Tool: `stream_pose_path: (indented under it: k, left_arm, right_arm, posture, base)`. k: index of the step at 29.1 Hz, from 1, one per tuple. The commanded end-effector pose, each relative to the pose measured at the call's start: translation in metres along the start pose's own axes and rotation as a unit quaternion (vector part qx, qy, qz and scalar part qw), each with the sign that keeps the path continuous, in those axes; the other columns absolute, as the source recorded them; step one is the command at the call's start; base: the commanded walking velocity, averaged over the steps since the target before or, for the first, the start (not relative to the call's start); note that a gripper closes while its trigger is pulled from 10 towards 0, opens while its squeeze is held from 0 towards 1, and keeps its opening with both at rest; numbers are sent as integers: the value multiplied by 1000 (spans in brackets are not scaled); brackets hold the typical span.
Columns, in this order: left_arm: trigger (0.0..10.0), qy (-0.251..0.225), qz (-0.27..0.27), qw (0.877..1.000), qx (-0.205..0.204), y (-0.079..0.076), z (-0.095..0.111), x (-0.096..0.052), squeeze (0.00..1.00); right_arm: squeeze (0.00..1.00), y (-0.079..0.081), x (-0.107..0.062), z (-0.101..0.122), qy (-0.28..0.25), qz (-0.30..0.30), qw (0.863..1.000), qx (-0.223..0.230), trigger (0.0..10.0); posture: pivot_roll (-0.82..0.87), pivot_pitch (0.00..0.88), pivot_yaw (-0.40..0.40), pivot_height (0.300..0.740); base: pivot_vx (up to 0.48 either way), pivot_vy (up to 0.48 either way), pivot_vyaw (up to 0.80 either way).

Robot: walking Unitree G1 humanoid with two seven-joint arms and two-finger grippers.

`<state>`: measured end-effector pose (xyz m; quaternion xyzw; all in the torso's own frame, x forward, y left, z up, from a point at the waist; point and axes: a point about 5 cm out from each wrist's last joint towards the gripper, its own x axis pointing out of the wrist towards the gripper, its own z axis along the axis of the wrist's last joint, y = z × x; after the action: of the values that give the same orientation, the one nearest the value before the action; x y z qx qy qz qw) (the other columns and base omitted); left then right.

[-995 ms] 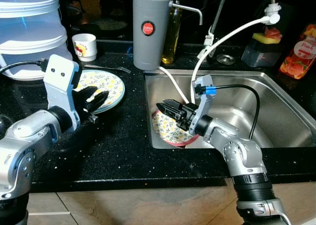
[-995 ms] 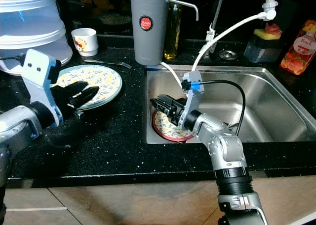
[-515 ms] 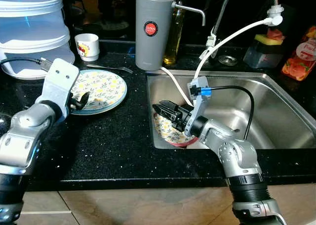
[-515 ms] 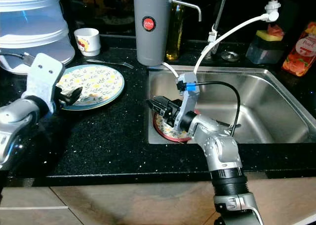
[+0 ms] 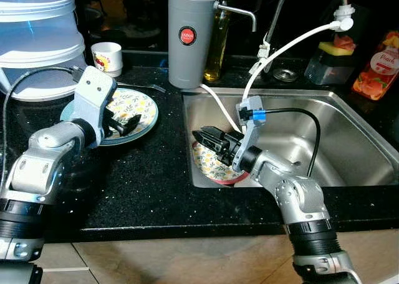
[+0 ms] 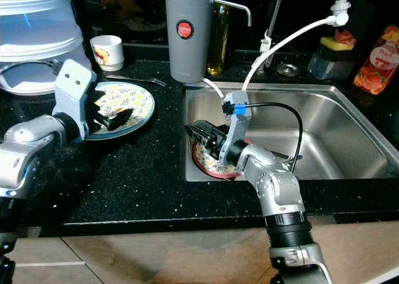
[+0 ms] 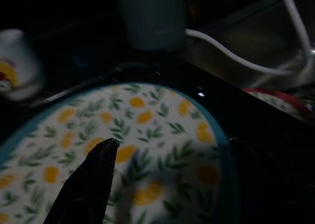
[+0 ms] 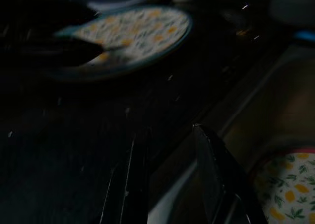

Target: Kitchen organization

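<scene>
Left tool [image 5: 128,125] has moved onto blue-rimmed plate [image 5: 142,103], fingers apart; right tool [image 5: 209,139] stays spread above red-rimmed plate [image 5: 215,170] in sink [image 5: 349,140].

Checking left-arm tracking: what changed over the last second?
The left gripper swung from the near rim of the blue-rimmed plate to over its patterned face, fingers apart, holding nothing. The right gripper stayed in the sink above the red-rimmed plate. Neither plate moved.
</scene>
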<state>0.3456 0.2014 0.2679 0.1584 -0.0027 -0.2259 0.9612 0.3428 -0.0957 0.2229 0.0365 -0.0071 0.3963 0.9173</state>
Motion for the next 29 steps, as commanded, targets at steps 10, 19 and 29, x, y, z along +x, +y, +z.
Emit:
stream_pose_path:
  k: [10, 19, 29]
  left_arm:
    - [10000, 104, -9, 993, 47, 2, -28, 1, 0]
    - [3373, 132, -20, 990, 45, 0, -34, 1, 0]
    - [0, 84, -15, 995, 54, -3, -16, 7, 0]
  right_arm:
    - [0, 15, 4, -3, -6, 52, 998, -20, 10000]
    - [0, 16, 5, -1, -10, 57, 998, -30, 10000]
    - [0, 14, 4, -1, -13, 50, 998, -31, 10000]
  posture:
    - [128, 95, -36, 740]
    - [126, 97, -35, 740]
    - [126, 97, -35, 740]
  base:
    - [0, 0, 0]
    - [0, 0, 0]
    - [0, 0, 0]
